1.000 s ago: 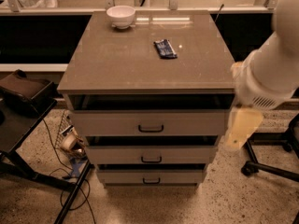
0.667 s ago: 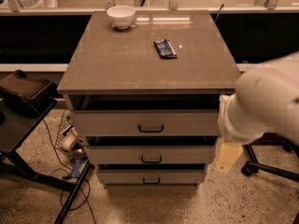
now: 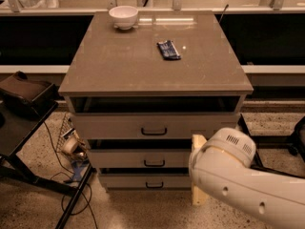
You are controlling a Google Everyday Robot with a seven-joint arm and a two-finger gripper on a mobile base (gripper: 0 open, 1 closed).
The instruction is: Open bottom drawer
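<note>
The bottom drawer (image 3: 133,181) is the lowest of three grey-beige fronts in the cabinet and is shut, with its small black bar handle (image 3: 154,185) showing. My white arm (image 3: 238,180) fills the lower right and covers the right ends of the lower two drawers. My gripper (image 3: 198,197) shows only as a beige piece at the arm's left edge. It is low, level with the bottom drawer and to the right of the handle, apart from it.
A white bowl (image 3: 123,16) and a blue packet (image 3: 168,49) lie on the cabinet top (image 3: 119,66). A black stand with a dark bag (image 3: 24,93) is at the left. Cables and clutter (image 3: 71,149) lie on the floor beside the cabinet. A chair base (image 3: 296,137) is at the right.
My arm has come down from beside the cabinet's right top corner to in front of its lower right, and the beige gripper has dropped from top-drawer height to bottom-drawer height.
</note>
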